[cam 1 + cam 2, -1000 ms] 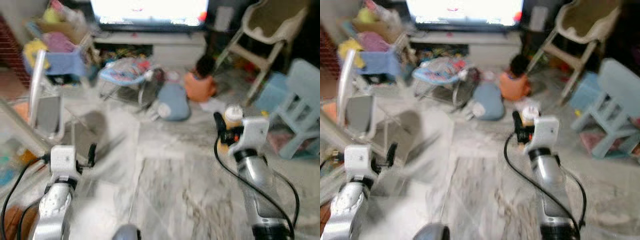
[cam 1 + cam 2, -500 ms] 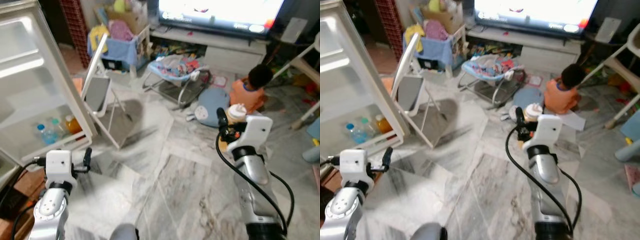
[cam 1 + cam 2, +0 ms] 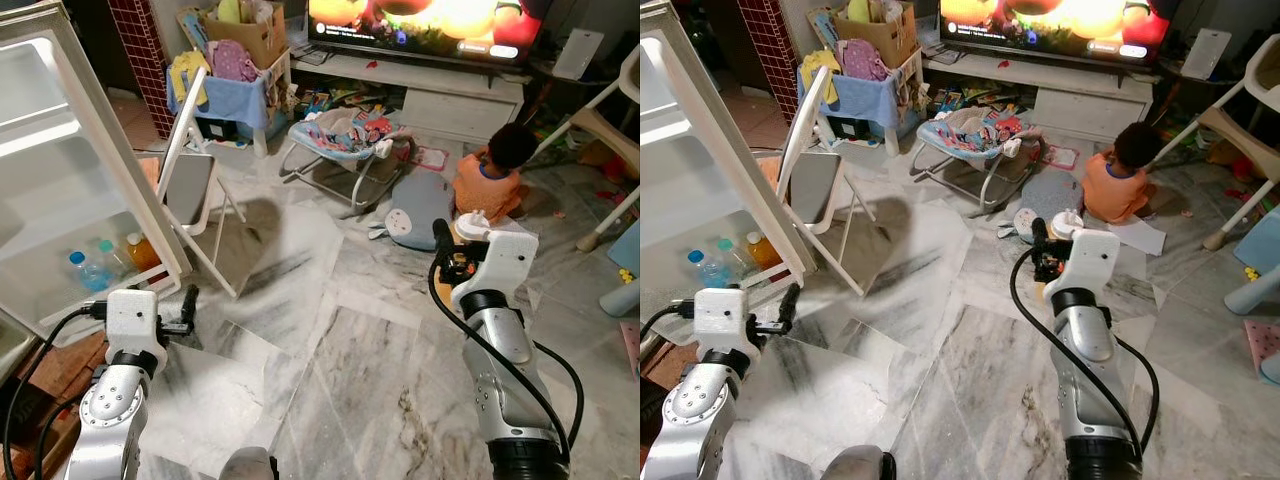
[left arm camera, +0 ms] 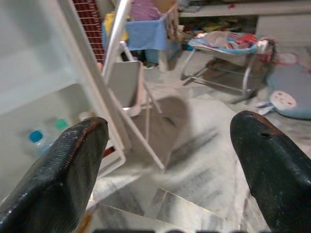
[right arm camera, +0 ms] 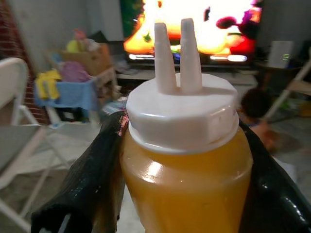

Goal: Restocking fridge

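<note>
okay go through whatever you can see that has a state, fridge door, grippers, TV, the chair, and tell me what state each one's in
Fridge door: open, bottles on its lower shelf.
Left gripper: open, empty.
Right gripper: shut on the yellow squeeze bottle, upright, cap on.
TV: on.
Folding chair: unfolded, standing.

The two eye views look forward and steeply down from the robot's head onto a marble floor (image 3: 330, 340), taking in both arms from above, the open fridge door (image 3: 70, 190) at the robot's left and a television (image 3: 420, 20) far ahead. They share nearly the whole scene, shifted slightly sideways. The left wrist view looks out between its hand's spread fingers (image 4: 58, 179) toward the fridge door and a folding chair (image 4: 126, 82), also seen from the head. The right wrist view sits very close behind a yellow bottle (image 5: 187, 165), facing the television.
</note>
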Controlling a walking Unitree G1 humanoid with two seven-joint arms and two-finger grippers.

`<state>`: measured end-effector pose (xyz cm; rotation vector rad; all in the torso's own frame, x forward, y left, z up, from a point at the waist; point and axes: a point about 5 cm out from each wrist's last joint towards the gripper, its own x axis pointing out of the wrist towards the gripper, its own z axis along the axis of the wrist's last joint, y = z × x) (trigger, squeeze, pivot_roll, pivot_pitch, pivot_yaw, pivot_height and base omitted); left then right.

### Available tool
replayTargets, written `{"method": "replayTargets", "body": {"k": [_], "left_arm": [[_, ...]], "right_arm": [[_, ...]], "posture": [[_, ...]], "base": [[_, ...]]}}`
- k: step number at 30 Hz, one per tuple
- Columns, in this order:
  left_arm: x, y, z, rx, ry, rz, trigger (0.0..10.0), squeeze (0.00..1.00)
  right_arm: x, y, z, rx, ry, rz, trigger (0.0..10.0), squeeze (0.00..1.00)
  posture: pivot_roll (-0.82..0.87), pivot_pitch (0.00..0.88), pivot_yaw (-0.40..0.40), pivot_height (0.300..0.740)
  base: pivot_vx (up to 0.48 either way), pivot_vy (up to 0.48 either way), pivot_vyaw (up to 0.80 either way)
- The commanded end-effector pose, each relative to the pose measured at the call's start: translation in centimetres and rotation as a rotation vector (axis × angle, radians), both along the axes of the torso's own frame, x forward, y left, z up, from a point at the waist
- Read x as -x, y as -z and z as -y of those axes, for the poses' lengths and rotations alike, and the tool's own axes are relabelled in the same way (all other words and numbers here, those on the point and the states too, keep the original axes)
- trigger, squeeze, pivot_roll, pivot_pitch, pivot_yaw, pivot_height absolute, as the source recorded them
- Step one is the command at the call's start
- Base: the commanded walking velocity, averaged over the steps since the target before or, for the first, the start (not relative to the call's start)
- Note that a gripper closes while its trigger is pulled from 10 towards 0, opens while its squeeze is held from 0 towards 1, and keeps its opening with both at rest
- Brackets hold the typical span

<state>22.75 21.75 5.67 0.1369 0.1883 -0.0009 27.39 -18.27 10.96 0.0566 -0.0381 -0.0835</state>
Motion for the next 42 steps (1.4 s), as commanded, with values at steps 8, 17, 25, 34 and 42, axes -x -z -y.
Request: {"method": "replayTargets", "body": {"k": [8, 17, 25, 34, 42], "left_arm": [[-1.0, -0.2, 0.1, -0.032, 0.006, 0.003, 10.0, 0.0], [-0.6, 0.0, 0.0, -0.031, 0.008, -0.007, 10.0, 0.0], [-0.5, 0.3, 0.1, -0.026, 0.006, -0.014, 10.0, 0.0], [-0.6, 0.6, 0.0, -0.034, 0.005, -0.025, 10.0, 0.0], [-0.8, 0.6, 0.1, -0.044, 0.003, -0.027, 10.0, 0.0]], "right_arm": [[0.2, -0.2, -0.2, 0.015, -0.034, -0.007, 10.0, 0.0], [-0.5, -0.7, -0.6, 0.0, -0.067, 0.014, 10.0, 0.0], [-1.1, -0.8, -1.2, 0.013, -0.099, 0.019, 10.0, 0.0], [-0.6, -0.5, -3.0, 0.026, -0.165, 0.026, 10.0, 0.0], [-1.0, -0.6, -3.1, 0.026, -0.171, 0.028, 10.0, 0.0]], "posture": [[0.08, 0.0, 0.014, 0.74], [0.1, 0.0, -0.005, 0.74], [0.1, 0.0, -0.009, 0.74], [0.11, 0.001, -0.004, 0.74], [0.11, 0.013, -0.008, 0.74]], "base": [[0.0, 0.0, 0.0], [0.0, 0.47, 0.59], [0.0, 0.48, 0.0], [0.0, 0.48, 0.44], [0.0, 0.48, 0.8]]}}
